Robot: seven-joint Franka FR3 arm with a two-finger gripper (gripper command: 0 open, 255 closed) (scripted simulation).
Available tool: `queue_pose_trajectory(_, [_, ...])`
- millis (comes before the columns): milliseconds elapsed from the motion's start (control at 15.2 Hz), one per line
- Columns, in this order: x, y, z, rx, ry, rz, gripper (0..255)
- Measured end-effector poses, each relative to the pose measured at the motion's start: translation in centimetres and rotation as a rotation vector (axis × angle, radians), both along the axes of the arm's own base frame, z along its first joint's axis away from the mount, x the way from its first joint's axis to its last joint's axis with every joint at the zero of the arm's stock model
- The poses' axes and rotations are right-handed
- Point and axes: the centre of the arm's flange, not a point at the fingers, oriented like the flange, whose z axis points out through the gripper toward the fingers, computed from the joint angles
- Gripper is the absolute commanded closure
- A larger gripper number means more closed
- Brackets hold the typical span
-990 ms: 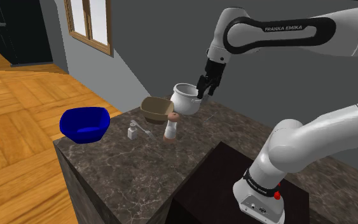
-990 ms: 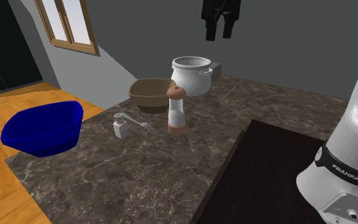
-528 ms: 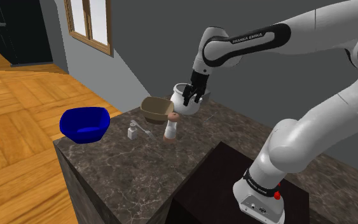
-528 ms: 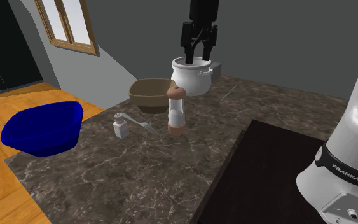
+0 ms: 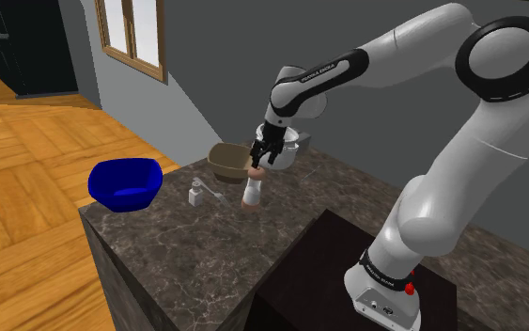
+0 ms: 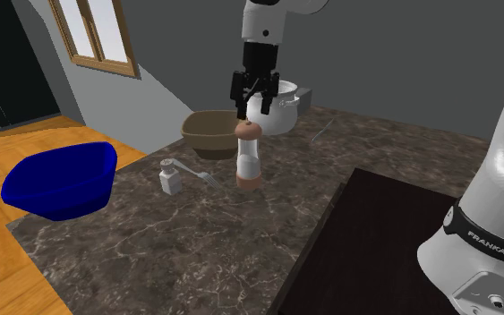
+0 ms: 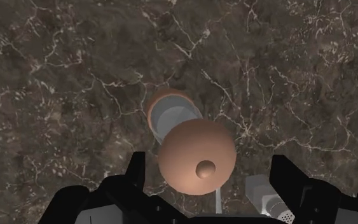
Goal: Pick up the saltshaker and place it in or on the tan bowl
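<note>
Shoulder view, centre: hand point(image 5: 259, 162) is blocking most of the white pot point(image 5: 291, 152). Second exterior view: arm point(image 6: 269, 20) is running off the top edge. Wrist view: saltshaker point(image 7: 196, 156) cap is hiding most of its body; small white item point(image 7: 269, 202) beside one finger is getting clipped by the frame edge.

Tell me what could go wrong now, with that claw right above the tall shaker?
The saltshaker is tall and narrow with a rounded cap; if the open gripper is off-centre, a finger might tip it. The white pot and tan bowl stand close beside it, so a lifted shaker may knock them.
</note>
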Motion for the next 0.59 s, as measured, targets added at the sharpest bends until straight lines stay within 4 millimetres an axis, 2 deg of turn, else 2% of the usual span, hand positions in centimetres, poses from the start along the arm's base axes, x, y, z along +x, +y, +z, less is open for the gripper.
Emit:
queue_pose_trajectory(462, [0.2,0.3,-4.0,0.003,-0.001,0.0,0])
queue_pose_trajectory(594, [0.2,0.4,-4.2,0.003,-0.001,0.0,0])
